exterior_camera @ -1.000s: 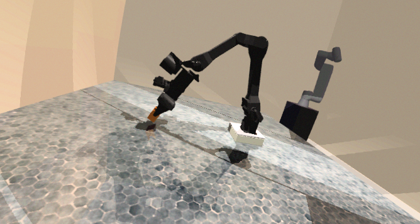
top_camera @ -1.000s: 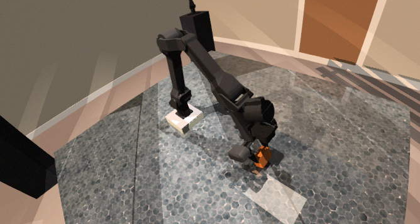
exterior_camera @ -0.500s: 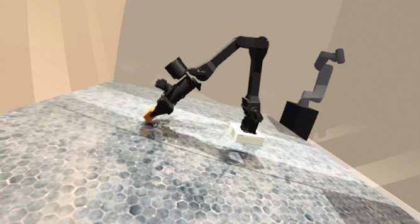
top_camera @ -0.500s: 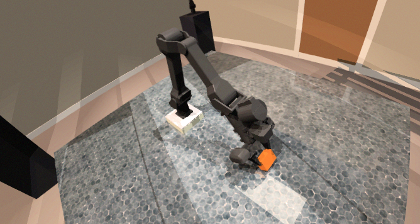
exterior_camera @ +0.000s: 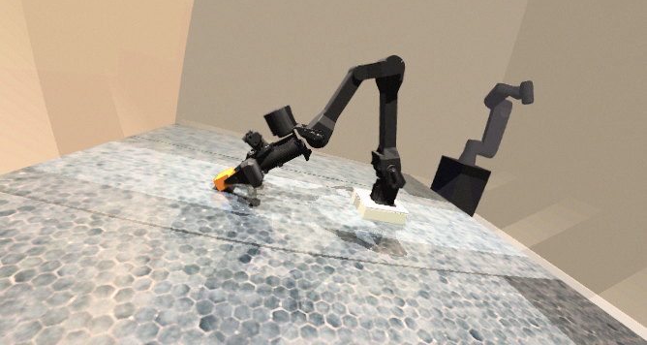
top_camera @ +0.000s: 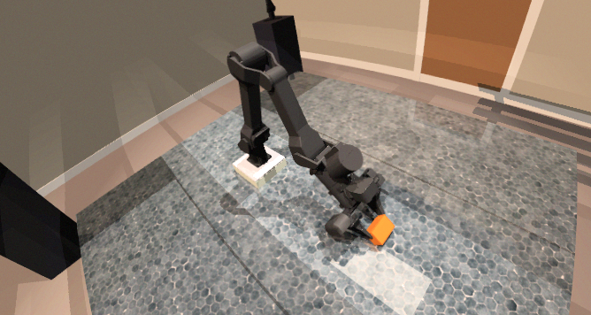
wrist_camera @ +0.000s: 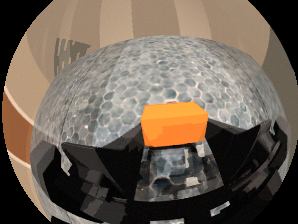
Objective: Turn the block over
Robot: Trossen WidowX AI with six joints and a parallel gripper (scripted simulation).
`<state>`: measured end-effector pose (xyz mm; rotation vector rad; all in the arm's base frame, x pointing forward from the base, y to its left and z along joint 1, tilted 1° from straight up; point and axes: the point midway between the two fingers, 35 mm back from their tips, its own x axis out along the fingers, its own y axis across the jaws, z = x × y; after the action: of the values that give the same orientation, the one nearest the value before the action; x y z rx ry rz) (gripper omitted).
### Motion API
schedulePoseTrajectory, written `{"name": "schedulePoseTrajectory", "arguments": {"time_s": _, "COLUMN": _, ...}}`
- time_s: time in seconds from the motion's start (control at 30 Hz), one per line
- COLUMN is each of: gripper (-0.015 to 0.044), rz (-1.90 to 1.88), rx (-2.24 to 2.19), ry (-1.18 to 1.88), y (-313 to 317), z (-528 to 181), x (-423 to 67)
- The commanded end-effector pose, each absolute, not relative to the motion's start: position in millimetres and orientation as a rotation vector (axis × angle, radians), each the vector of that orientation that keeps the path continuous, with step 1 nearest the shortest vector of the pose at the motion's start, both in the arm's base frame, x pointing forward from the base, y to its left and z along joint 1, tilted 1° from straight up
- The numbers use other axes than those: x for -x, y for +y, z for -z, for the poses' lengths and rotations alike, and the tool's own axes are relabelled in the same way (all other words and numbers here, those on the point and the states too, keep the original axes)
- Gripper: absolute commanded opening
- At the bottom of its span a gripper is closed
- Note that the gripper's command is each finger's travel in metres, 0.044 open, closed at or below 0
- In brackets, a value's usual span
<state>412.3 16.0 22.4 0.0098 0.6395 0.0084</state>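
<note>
Top view shows the dark arm (top_camera: 292,115) bent over from its white base plate (top_camera: 274,170) and reaching low across the hexagon-patterned table (top_camera: 464,195), with the gripper (top_camera: 364,227) nearly level with the surface and tipped onto its side. Between its fingers sits the orange block (top_camera: 381,230), pinched at the fingertips and tilted, one corner pointing down toward the table just below the tool. Whether that corner actually touches the surface cannot be told from this angle. No marking is visible on the faces that show here; they read as plain orange, the upper one brighter than the side. From the exterior view the gripper (exterior_camera: 232,178) lies almost flat, its wrist housing raised behind it, and the block (exterior_camera: 221,180) pokes out beyond the fingertips at the far end of the tool, very close to the table (exterior_camera: 145,271), over a dark shadow or reflection directly beneath it. The arm's base plate (exterior_camera: 360,208) sits well behind the tool. A second, grey arm (exterior_camera: 494,121) on a black box (exterior_camera: 460,184) stands further back beside the wall, well apart from everything else. In the wrist view the block (wrist_camera: 174,123) fills the middle ahead of the camera, clamped between the two dark fingers that flank it on either side, with the table pattern visible past and below it.
</note>
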Motion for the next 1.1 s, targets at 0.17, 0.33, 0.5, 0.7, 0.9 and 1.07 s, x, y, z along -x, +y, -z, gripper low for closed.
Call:
{"name": "schedulePoseTrajectory", "arguments": {"time_s": 0.17, "gripper": 0.0000, "rz": -0.004, "rx": -0.007, "ry": 0.541, "y": 15, "z": -11, "x": -403}}
{"name": "schedulePoseTrajectory", "arguments": {"time_s": 0.33, "gripper": 0.0000, "rz": -0.004, "rx": -0.008, "ry": 0.468, "y": 15, "z": -12, "x": -397}}
{"name": "schedulePoseTrajectory", "arguments": {"time_s": 0.5, "gripper": 0.0000, "rz": -0.003, "rx": -0.009, "ry": 0.406, "y": 15, "z": -15, "x": -390}}
{"name": "schedulePoseTrajectory", "arguments": {"time_s": 0.7, "gripper": 0.0000, "rz": -0.003, "rx": -0.010, "ry": 0.377, "y": 15, "z": -18, "x": -389}}
{"name": "schedulePoseTrajectory", "arguments": {"time_s": 0.9, "gripper": 0.0000, "rz": -0.003, "rx": -0.010, "ry": 0.377, "y": 15, "z": -18, "x": -389}}
{"name": "schedulePoseTrajectory", "arguments": {"time_s": 1.07, "gripper": 0.0000, "rz": -0.003, "rx": -0.010, "ry": 0.377, "y": 15, "z": -18, "x": -389}}
